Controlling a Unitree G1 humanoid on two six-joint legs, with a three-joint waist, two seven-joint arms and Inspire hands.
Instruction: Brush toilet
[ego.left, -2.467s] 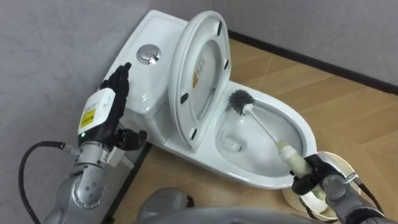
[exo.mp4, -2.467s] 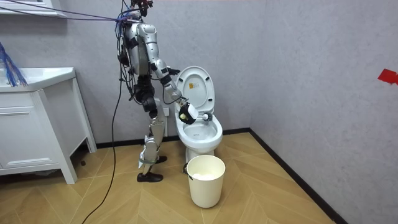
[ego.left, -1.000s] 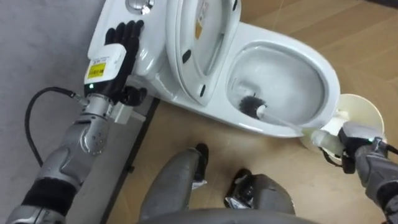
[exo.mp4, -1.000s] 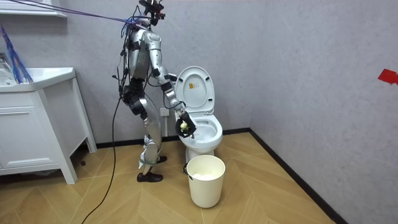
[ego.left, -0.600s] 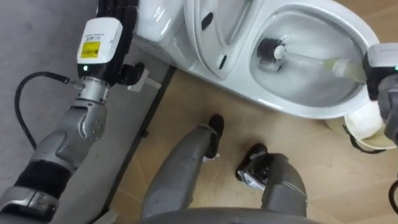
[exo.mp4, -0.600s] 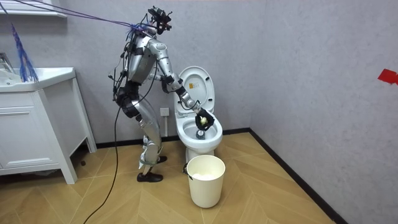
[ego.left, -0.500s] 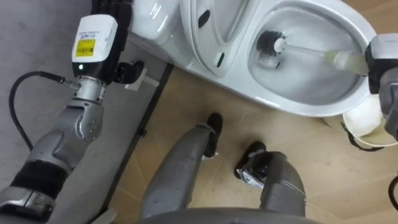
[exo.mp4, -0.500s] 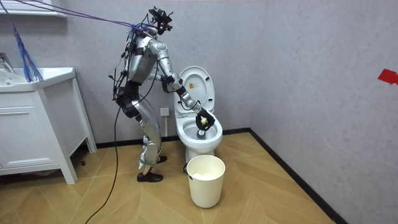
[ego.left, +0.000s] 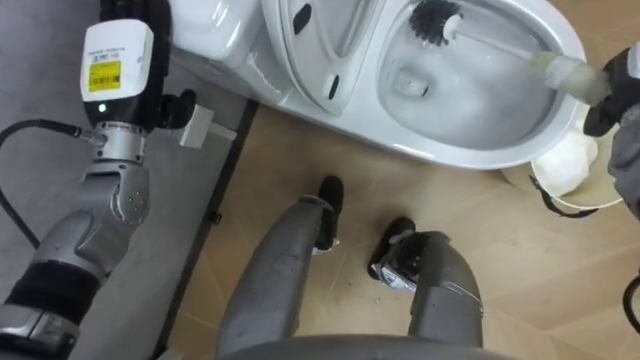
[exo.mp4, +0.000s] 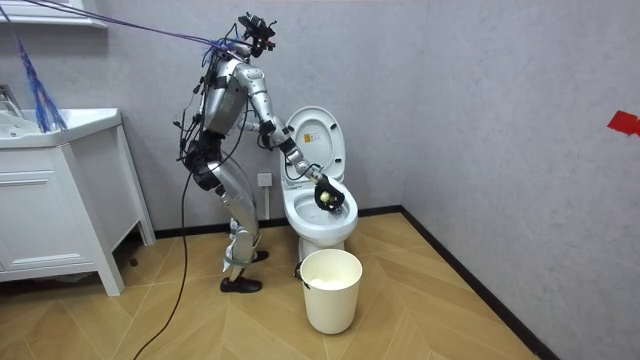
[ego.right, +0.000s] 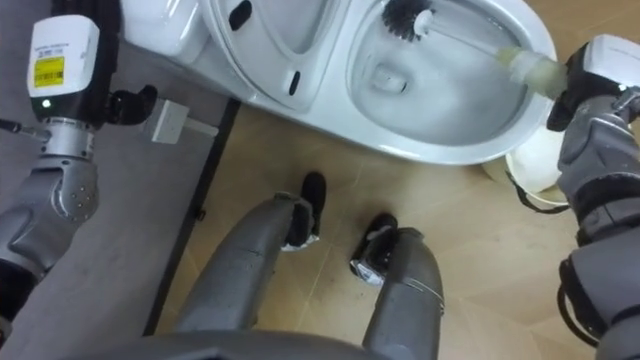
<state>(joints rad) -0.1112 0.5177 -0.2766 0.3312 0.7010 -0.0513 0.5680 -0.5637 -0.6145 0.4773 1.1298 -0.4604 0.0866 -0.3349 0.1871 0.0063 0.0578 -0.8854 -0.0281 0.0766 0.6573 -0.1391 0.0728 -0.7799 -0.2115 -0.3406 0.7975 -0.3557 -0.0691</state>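
Right hand (ego.right: 592, 85): curled round brush (ego.right: 522, 63) handle; bristles held in toilet (ego.left: 470, 155) bowl.
Left hand (ego.left: 118, 60): fingers cannot be told.
Room view: bucket (exo.mp4: 330, 290) seen near toilet.

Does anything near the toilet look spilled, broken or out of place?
Nothing stands out. The toilet has its lid up, the right hand holds the brush inside the bowl, and the white bin stands upright beside it.

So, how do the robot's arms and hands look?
Both forearms are grey metal with rounded joints, then black ribbed sections nearer the body. The left hand bears a white box with a yellow label and a green light; a black cable loops beside its arm. The right hand is dark with a white tag.
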